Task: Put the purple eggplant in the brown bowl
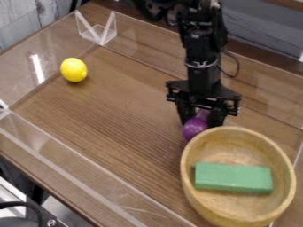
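The purple eggplant hangs just beyond the far-left rim of the brown bowl, lifted slightly off the wooden table. My gripper points straight down and is shut on the eggplant's top, its black fingers hiding the upper part. The light wooden bowl sits at the front right with a green rectangular block lying inside it.
A yellow lemon rests at the left of the table. A clear plastic stand is at the back left. A low transparent wall runs along the front and left edges of the table.
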Action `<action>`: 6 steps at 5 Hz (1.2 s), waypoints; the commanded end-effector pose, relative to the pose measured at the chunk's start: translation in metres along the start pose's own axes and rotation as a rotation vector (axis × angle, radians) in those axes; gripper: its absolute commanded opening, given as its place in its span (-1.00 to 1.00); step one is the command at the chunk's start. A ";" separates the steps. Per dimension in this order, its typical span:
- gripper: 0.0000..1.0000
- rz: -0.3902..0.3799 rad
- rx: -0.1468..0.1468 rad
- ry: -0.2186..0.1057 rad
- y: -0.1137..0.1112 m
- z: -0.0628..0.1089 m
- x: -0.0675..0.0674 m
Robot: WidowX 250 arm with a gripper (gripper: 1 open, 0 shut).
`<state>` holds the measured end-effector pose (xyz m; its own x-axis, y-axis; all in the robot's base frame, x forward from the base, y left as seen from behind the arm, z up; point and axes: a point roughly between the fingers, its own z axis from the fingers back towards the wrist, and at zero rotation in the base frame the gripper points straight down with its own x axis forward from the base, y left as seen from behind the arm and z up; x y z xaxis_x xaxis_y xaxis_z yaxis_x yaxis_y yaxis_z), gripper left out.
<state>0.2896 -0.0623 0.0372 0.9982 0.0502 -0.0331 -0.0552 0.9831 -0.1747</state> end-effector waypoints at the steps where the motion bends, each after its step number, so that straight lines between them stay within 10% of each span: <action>1: -1.00 -0.009 -0.019 -0.050 -0.017 0.013 0.010; 6: -1.00 0.030 -0.051 -0.072 -0.040 0.011 0.023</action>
<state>0.3061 -0.0886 0.0389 0.9946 0.1023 -0.0185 -0.1039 0.9739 -0.2019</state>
